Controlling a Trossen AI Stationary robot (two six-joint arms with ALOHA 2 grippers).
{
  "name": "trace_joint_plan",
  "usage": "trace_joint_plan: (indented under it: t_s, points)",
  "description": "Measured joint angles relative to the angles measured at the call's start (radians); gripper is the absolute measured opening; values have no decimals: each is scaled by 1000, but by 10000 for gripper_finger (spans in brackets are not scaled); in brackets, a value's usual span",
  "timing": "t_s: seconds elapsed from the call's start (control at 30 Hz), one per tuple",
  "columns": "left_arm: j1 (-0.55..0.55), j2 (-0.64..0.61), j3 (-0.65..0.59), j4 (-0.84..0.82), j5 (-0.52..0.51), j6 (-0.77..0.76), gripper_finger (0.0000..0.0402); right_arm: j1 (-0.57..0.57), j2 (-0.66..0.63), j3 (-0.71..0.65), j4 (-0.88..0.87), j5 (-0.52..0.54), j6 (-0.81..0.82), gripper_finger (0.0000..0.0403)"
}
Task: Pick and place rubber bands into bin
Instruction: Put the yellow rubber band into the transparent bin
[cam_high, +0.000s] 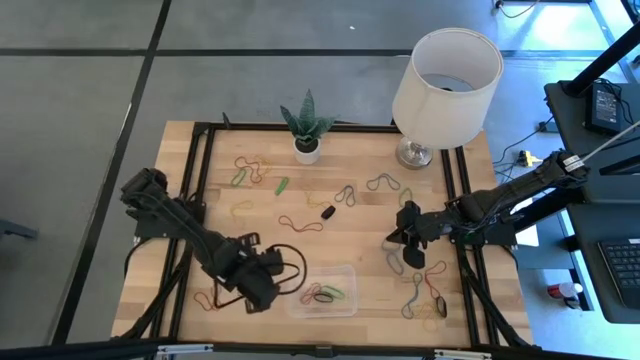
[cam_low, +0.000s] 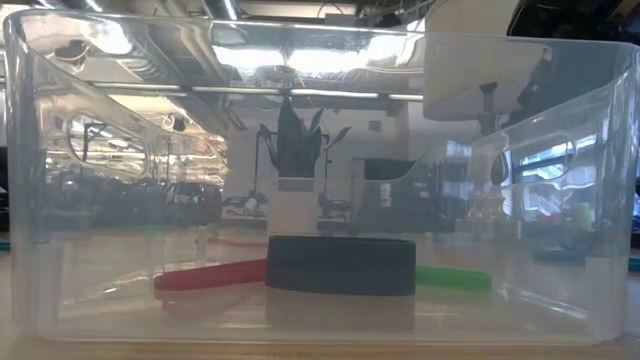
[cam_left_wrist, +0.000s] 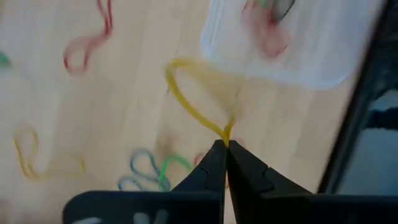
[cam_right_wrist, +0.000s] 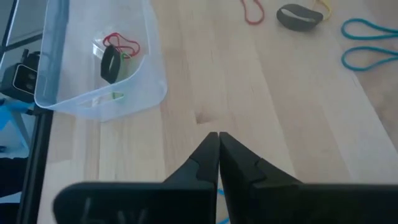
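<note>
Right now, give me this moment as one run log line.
left tool: shut on yellow rubber band, beside bin | right tool: shut, empty, over table | bin: red, black, green bands inside

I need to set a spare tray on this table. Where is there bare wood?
Barest is the strip between the plant pot and the bin, bordered by scattered bands. The front right corner is crowded with bands, and the left arm covers the front left.

A light wooden table with a black metal frame (cam_high: 200, 180) stands on a grey floor with dark lines (cam_high: 90, 90). A white lamp with a round shade (cam_high: 447, 75) and a small green plant in a white pot (cam_high: 307, 128) sit at its far edge.
</note>
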Motion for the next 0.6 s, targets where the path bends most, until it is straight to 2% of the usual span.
trace_joint_plan:
  t_s: [0.13, 0.33, 0.6]
  points:
    - [28, 89, 162, -21, -62, 88, 2, 0, 0, 0, -1, 5, 0, 16]
    - [82, 228, 342, -19, -68, 200, 2, 0, 2, 0, -1, 5, 0, 17]
    - [154, 380, 375, 111, -14, 338, 2, 0, 2, 0, -2, 5, 0, 17]
